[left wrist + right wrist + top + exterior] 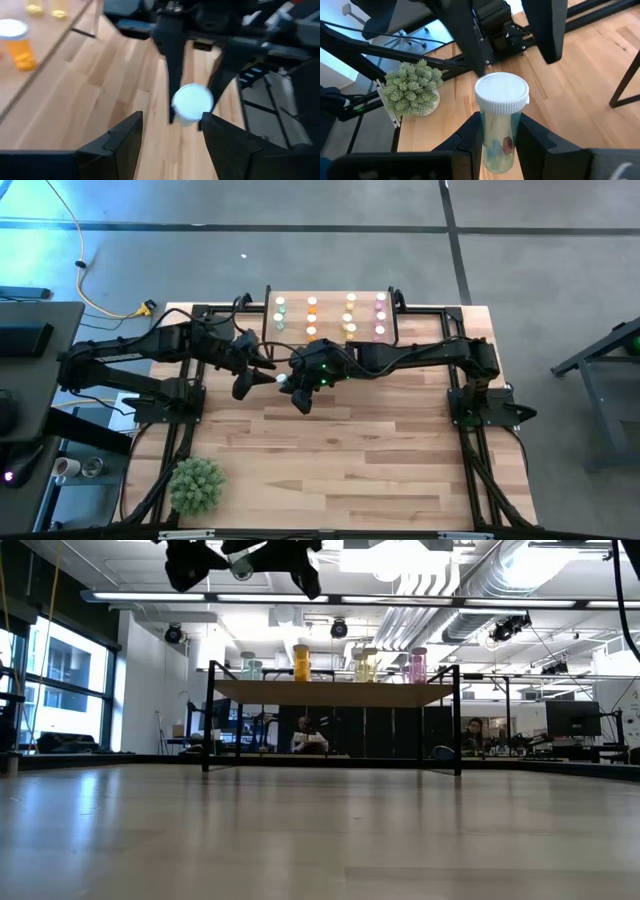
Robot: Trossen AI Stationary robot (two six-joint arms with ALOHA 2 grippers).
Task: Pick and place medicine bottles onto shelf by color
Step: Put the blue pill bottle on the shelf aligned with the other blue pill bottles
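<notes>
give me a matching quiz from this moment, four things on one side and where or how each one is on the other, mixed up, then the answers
Things:
1. right gripper
2. left gripper
3. orange bottle
4. plant

Places or states:
A. stands on the shelf
B. sits at the table's near left corner
C. shut on a white-capped green bottle
D. open, fingertips still short of the other arm's bottle

Pairs: 1-C, 2-D, 3-A, 4-B
</notes>
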